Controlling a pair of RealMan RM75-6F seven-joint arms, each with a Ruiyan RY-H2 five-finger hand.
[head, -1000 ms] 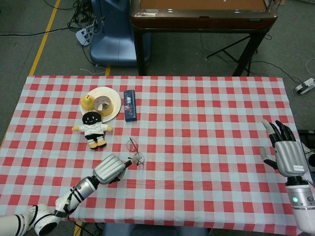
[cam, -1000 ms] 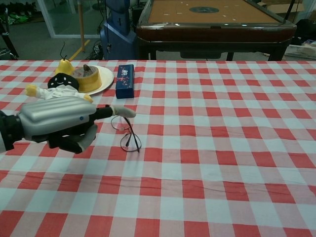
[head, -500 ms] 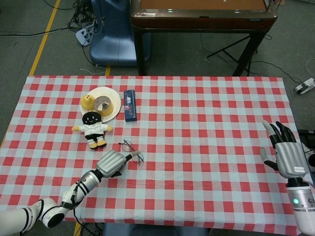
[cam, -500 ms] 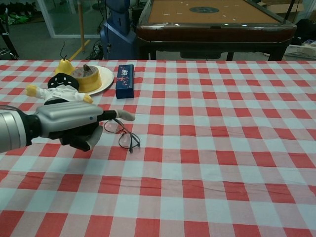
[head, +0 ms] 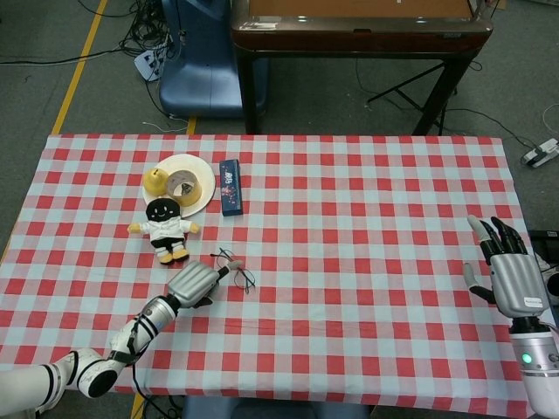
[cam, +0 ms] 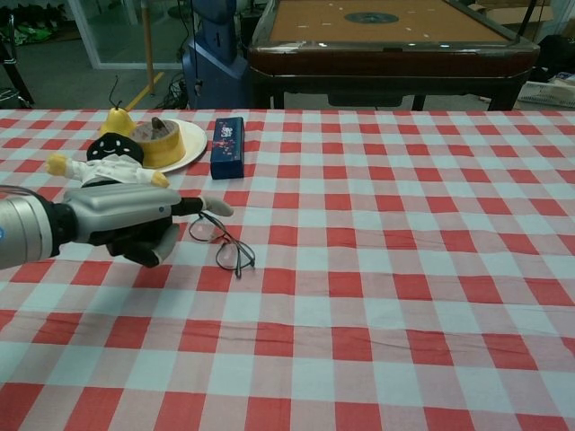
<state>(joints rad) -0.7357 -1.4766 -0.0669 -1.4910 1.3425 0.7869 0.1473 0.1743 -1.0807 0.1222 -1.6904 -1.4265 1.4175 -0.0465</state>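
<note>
Beside thin wire-framed glasses [cam: 223, 242] on the red-checked tablecloth [cam: 404, 269], left hand [cam: 126, 224] shows in both views; spread, empty right hand [head: 511, 275] shows only overhead.

Red-white checked tablecloth [head: 367, 227], blue box [head: 230, 186]

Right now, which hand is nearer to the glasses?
Left. The left hand sits right beside the glasses, its fingers at the frame's near end. The right hand stands upright at the table's far right edge, well apart from them.
</note>
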